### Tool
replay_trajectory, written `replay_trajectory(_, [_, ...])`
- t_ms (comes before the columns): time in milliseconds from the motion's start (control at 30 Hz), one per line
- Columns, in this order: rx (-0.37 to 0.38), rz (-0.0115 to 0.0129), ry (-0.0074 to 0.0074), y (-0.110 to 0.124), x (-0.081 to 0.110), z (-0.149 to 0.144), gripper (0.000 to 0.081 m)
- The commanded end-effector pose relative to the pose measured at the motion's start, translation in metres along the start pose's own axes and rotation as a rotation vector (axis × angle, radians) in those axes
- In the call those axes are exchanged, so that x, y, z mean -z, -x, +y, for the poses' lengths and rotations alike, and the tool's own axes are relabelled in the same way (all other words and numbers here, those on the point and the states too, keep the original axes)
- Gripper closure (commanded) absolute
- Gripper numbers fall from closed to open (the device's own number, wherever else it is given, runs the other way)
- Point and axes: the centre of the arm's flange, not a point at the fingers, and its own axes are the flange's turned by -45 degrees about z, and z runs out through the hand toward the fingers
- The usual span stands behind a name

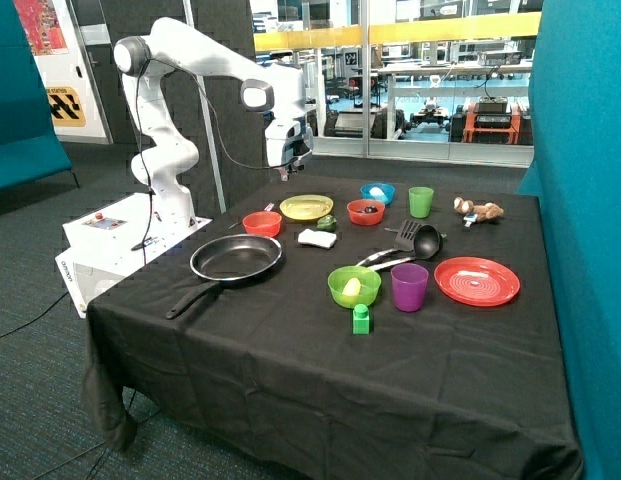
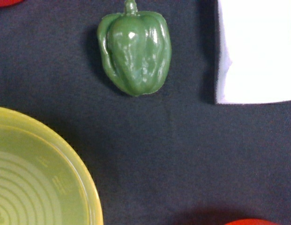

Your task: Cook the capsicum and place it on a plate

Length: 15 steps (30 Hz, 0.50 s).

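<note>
The small, shiny dark green toy capsicum (image 2: 134, 52) lies on the black worktop (image 1: 320, 360) just beside the flat yellow plate (image 2: 37, 173), stem pointing away from it; the gripper (image 1: 287, 165) hangs high above, jaws' state unclear.

The capsicum (image 2: 135, 51) is glossy dark green. The plate (image 2: 65, 173) is yellow with faint concentric rings. A black cloth covers the worktop (image 1: 290, 370). The frying pan (image 1: 236, 259) is black, the larger plate (image 1: 477, 281) red, and the arm (image 1: 190, 60) white.
</note>
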Motion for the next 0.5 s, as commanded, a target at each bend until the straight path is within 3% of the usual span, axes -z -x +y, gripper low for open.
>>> replay_trajectory(0, [0.081, -0.0050, -0.0034, -0.003, 0.000, 0.000, 0.0000])
replay_trajectory(100, [0.083, -0.0050, -0.0034, -0.003, -0.002, -0.002, 0.0026])
replay_trajectory(133, [0.082, -0.0050, -0.0034, -0.003, -0.003, -0.002, 0.0234])
replay_trajectory(167, [0.081, -0.0050, -0.0034, -0.003, -0.004, -0.003, 0.0336])
replay_trajectory(200, [0.081, -0.0050, -0.0034, -0.003, -0.004, -0.004, 0.0387])
replay_trajectory(267, [0.082, -0.0050, -0.0034, -0.004, -0.005, -0.006, 0.0423])
replay_trajectory(467, [0.094, -0.0049, -0.0035, -0.007, -0.007, -0.014, 0.0427])
